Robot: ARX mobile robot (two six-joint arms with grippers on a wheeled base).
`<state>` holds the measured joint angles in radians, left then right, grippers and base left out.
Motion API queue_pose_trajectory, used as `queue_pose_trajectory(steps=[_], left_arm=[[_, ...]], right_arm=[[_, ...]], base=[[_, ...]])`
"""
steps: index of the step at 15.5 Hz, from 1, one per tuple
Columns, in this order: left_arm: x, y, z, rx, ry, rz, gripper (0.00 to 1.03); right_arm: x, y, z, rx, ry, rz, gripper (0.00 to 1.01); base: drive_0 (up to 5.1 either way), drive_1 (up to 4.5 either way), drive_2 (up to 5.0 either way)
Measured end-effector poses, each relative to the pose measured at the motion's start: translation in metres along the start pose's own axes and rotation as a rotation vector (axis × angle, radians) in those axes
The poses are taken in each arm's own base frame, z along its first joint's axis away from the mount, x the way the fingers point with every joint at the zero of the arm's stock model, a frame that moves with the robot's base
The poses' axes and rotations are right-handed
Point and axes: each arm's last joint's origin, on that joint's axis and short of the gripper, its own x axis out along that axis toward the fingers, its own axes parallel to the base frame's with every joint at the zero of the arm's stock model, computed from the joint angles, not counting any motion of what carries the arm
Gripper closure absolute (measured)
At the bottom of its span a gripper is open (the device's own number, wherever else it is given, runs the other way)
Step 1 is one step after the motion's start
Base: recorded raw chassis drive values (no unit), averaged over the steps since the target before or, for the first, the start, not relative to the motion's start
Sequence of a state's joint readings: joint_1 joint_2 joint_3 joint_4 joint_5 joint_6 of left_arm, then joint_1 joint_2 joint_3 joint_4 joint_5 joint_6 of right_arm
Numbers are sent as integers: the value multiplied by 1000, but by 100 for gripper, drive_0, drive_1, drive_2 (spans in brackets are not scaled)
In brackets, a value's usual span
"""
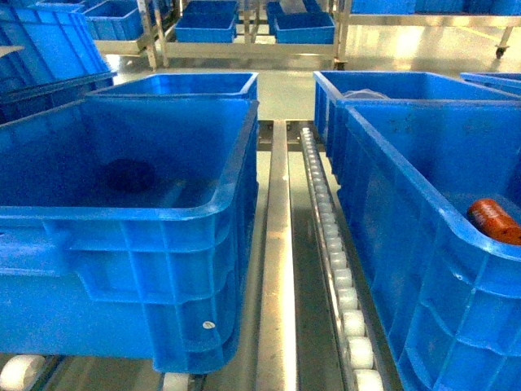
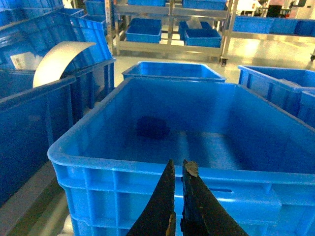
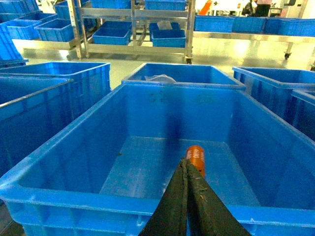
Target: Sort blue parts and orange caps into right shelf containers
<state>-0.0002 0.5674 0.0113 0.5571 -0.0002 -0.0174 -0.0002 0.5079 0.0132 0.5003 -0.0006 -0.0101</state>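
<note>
An orange cap (image 3: pixel 196 158) lies in the right crate (image 3: pixel 59 162); a dark blue part (image 2: pixel 152 127) in the left crate (image 2: pixel 93 147). Left gripper (image 2: pixel 178 169) and right gripper (image 3: pixel 187 167) hover at near rims, jaws together, empty.

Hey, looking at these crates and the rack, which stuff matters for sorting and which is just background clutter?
Job:
- left crate holding dark blue part
- right crate holding orange cap
- roller shelf

Just about:
- curled white sheet
- far racks of crates
</note>
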Motion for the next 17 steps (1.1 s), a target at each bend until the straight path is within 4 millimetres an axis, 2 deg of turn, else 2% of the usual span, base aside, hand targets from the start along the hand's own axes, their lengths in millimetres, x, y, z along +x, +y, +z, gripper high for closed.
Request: queue_pose_trajectory(steps=[12, 14, 15, 16, 17], left_arm=[[-24, 0, 3, 0, -12, 0, 101], [-26, 0, 2, 0, -7, 3, 101], [-33, 0, -4, 1, 42, -1, 101], [-36, 0, 1, 2, -13, 0, 101], [-36, 0, -1, 3, 7, 0, 101]], right_arm=[[-22, 0, 2, 1, -9, 0, 99], [-32, 0, -4, 2, 30, 1, 99], [-33, 0, 2, 2, -23, 0, 99], [-33, 0, -2, 2, 9, 0, 99], [-33, 0, -1, 2, -2, 0, 99]], base=[[0, 0, 0], [0, 0, 0], [0, 0, 0], [0, 0, 0], [0, 0, 0]])
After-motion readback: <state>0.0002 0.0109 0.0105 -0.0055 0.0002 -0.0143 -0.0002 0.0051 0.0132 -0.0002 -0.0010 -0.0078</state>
